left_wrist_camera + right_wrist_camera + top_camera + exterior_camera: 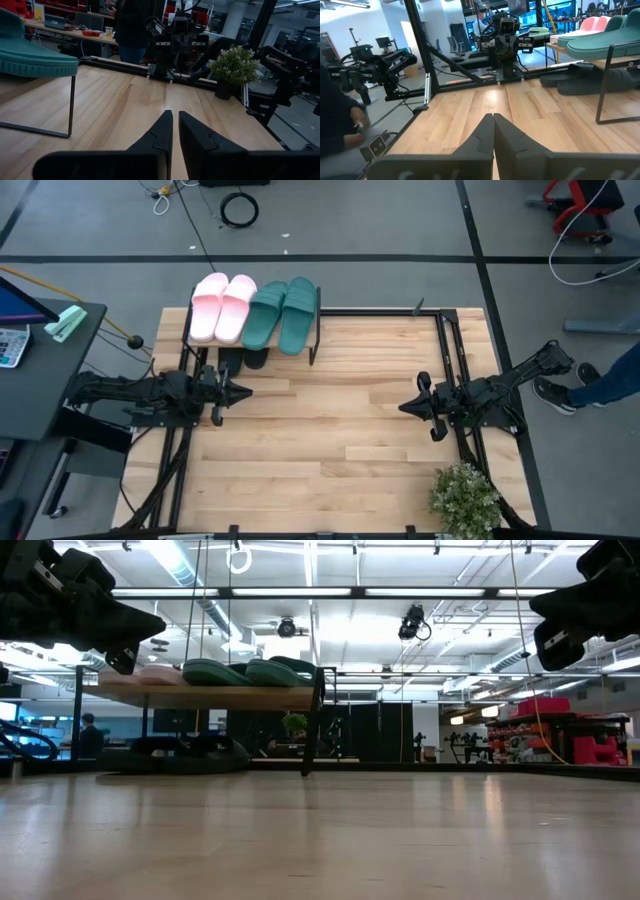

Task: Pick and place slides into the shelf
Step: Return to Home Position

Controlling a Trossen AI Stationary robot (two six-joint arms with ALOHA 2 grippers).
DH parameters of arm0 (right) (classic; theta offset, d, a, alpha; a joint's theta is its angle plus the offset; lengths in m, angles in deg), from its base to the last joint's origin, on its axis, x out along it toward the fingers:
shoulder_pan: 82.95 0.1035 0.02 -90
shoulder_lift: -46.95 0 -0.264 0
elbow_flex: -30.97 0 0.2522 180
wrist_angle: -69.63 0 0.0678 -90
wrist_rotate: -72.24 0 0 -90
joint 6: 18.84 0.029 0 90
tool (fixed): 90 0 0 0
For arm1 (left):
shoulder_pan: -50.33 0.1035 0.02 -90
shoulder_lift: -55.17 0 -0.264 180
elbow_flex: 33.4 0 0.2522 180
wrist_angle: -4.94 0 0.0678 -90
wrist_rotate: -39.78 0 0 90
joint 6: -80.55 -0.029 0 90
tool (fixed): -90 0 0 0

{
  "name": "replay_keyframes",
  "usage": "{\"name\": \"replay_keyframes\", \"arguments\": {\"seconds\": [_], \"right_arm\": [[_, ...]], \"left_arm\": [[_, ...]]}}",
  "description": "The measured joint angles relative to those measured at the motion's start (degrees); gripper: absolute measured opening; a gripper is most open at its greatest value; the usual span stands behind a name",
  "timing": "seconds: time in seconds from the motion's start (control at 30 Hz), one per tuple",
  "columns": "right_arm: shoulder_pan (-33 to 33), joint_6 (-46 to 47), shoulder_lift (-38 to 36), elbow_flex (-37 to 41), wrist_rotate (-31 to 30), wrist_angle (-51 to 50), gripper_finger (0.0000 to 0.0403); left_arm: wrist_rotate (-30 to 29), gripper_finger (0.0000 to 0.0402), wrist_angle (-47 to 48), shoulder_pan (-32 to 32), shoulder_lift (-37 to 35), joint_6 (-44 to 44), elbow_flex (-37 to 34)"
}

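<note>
Pink slides (222,307), green slides (281,313) on shelf (220,697), black slides (585,85) under | left gripper (240,391), right gripper (405,407) off shelf, jaws closed, empty: nothing left to pick

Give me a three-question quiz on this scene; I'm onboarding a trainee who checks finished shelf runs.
1. True or false: the teal green slides lie on top of the shelf.
2. Which pair lies under the shelf? A pale pink; B black; C teal green.
3. Fill in: the potted plant stands nearest the ___ gripper.
Key: 1 true; 2 B, the black slides; 3 right gripper; the left gripper waits opposite.
</note>
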Motion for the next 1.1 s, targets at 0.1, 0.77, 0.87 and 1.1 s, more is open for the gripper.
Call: {"name": "replay_keyframes", "arguments": {"seconds": [0.1, 0.77, 0.87, 1.1], "right_arm": [[0.0, 0.0, 0.0, 0.0, 0.0, 0.0, 0.0005], [0.0, 0.0, 0.0, 0.0, 0.0, 0.0, 0.0005], [0.0, 0.0, 0.0, 0.0, 0.0, 0.0, 0.0005], [0.0, 0.0, 0.0, 0.0, 0.0, 0.0, 0.0005]], "left_arm": [[0.0, 0.0040, 0.0, 0.0, 0.0, 0.0, 0.0], [0.0, 0.0037, 0.0, 0.0, 0.0, 0.0, 0.0], [0.0, 0.0040, 0.0, 0.0, 0.0, 0.0, 0.0], [0.0, 0.0033, 0.0, 0.0, 0.0, 0.0, 0.0]]}}
